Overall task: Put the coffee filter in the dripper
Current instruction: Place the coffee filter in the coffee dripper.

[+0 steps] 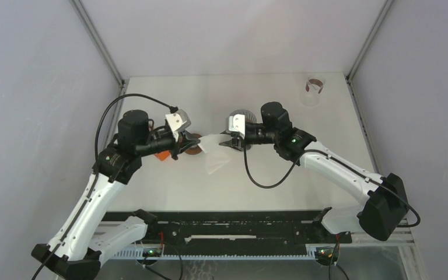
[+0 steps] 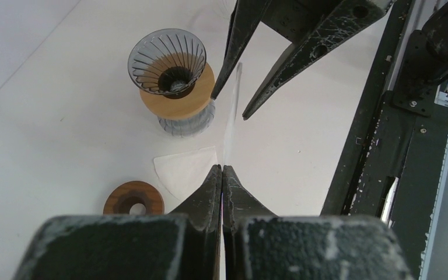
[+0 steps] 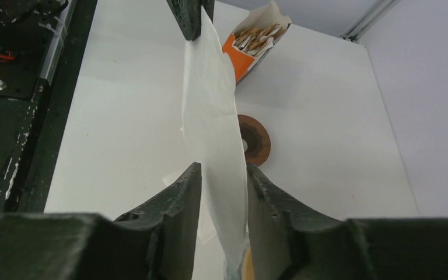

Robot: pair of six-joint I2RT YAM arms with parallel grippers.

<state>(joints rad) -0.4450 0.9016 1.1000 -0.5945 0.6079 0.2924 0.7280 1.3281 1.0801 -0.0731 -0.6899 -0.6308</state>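
White table, mid-air handover: left gripper pinches the coffee filter, right gripper straddles its far edge, jaws apart, not yet clamped. Next, likely: clamp, spread it open, reach the dripper nearby.

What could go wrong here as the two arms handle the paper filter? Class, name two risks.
1. The coffee filter is pinched by the shut left fingers, with the right fingers straddling it; pulling apart might tear it.
2. The dripper stands close by; a swing could topple it.
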